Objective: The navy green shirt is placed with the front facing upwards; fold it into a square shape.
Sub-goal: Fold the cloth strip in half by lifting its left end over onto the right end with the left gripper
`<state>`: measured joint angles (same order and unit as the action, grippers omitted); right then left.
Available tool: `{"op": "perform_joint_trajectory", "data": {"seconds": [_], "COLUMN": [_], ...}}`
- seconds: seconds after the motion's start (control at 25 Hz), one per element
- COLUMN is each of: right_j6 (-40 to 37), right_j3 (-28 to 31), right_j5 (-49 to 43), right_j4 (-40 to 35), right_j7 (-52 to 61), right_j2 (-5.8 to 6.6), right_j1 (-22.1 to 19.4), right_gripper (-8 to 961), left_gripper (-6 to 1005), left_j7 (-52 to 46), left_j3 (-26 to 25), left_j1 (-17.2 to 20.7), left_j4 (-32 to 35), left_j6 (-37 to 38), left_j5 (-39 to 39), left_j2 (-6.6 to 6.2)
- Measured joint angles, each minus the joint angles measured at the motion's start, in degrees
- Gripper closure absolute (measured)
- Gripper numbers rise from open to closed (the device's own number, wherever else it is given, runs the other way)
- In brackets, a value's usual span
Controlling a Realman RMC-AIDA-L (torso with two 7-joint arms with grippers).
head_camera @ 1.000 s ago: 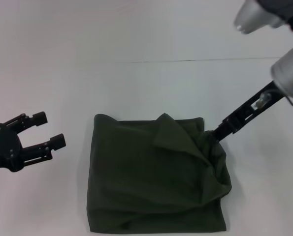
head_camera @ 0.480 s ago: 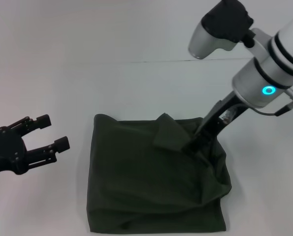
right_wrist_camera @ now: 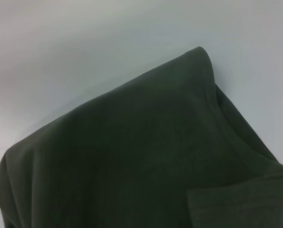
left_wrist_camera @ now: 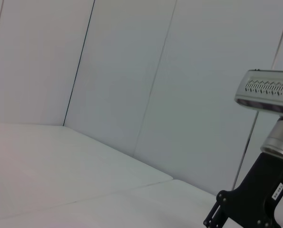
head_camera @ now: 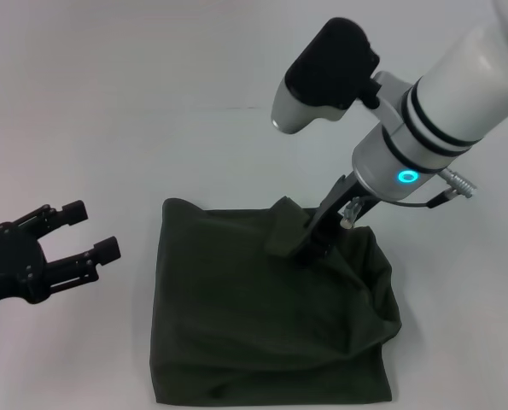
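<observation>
The navy green shirt (head_camera: 262, 316) lies on the white table as a rough square, with a small flap turned up near its far edge and bunched folds along its right side. Its lettering and neck tag are hidden. My right gripper (head_camera: 309, 248) reaches down above the shirt's far middle, beside the flap, and its tip is dark against the cloth. The right wrist view shows only the shirt's (right_wrist_camera: 131, 152) folded cloth and a rounded corner. My left gripper (head_camera: 91, 228) is open and empty above the table, left of the shirt.
The white table (head_camera: 83, 128) stretches around the shirt, with a seam line across its far part. The left wrist view shows pale wall panels and part of the right arm (left_wrist_camera: 255, 190).
My right arm has swung left, and its gripper has moved from over the shirt's far right edge to above the shirt near the flap. The left gripper has barely moved.
</observation>
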<state>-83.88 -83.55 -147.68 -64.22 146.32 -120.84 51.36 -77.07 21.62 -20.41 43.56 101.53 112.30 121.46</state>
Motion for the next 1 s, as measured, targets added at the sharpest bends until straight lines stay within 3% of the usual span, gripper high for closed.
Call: {"op": "perform_joint_trajectory", "data": {"seconds": [1.0], "right_j6": [8.9], "right_j3": [-10.78], "right_j5": [-0.68], "right_j4": [1.47], "right_j7": [3.05], "right_j2": [-0.12], "right_j1": [-0.05], "right_gripper": [339], "left_gripper": [79], "left_j7": [0.65], "left_j3": [0.01], "left_j1": [0.11], "left_j4": [-1.33], "left_j6": [-0.02], "left_j5": [-0.2], "left_j2": [0.08]}}
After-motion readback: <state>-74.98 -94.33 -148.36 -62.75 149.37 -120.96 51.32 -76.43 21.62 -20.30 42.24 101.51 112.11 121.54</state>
